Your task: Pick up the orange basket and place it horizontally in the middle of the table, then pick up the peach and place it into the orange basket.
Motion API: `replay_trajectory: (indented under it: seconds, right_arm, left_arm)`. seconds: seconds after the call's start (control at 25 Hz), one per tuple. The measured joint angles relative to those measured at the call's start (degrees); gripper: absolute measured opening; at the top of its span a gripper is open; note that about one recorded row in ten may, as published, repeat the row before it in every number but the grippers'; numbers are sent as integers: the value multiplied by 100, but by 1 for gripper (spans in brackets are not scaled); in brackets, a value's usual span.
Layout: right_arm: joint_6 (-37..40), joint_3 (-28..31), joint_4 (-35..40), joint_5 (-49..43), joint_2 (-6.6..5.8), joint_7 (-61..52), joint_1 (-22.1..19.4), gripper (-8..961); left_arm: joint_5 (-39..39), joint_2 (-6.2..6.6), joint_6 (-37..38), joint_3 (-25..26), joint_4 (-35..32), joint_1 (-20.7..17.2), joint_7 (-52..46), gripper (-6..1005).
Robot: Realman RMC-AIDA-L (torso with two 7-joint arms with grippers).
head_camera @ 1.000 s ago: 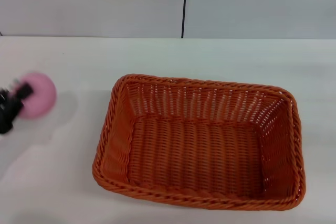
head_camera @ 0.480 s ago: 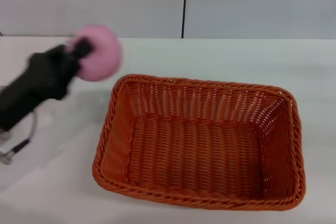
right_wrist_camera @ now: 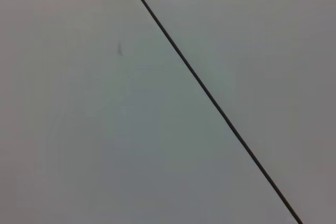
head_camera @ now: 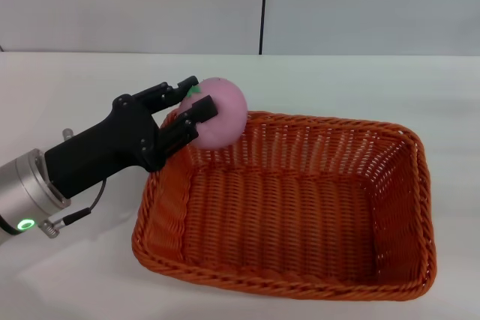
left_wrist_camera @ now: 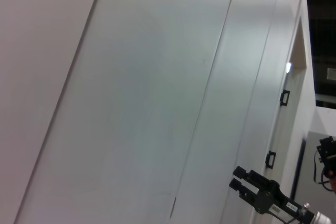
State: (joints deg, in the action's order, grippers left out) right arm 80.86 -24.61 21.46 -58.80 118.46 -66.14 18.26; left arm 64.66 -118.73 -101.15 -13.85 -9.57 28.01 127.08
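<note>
The pale-pink peach point(head_camera: 225, 116) hangs in the air over the far left corner of the orange basket point(head_camera: 409, 185), held between the black fingers of my left gripper point(head_camera: 202, 95), which is starting to open. The left arm reaches in from the lower left of the head view. The basket lies with its long side across the middle of the white table point(head_camera: 75, 80), and nothing is inside it. My right gripper point(left_wrist_camera: 254, 187) shows only far off in the left wrist view, raised in front of the wall.
A grey-white wall with a dark vertical seam point(head_camera: 263, 5) stands behind the table. Bare tabletop lies to the left of, behind and to the right of the basket. The right wrist view holds only wall and a seam.
My left gripper carried the peach up from the table at the far left, then to the right, until it came over the basket's far left corner. The basket has not moved.
</note>
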Motion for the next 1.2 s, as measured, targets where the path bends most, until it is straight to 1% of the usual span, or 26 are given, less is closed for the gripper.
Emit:
replay_trajectory:
  seconds: [0.6,0.72,0.84,1.0,1.2]
  right_arm:
    - [18,-7,-65,0,2,-34,-9,555]
    - [24,-2,-66,0,1,-42,-13,555]
    - [33,0,-65,0,1,-58,-18,556]
    - [38,32,-41,0,1,-93,-53,556]
    - [89,261,-53,0,1,-96,-72,555]
  left_arm:
    - [35,26,-70,50,8,-80,-17,814]
    - [36,34,-157,280,9,-120,-2,814]
    - [42,35,-310,781,23,-249,122,815]
    - [49,37,-535,1870,266,-583,741,815]
    - [51,39,-590,3366,592,-1008,1339,815]
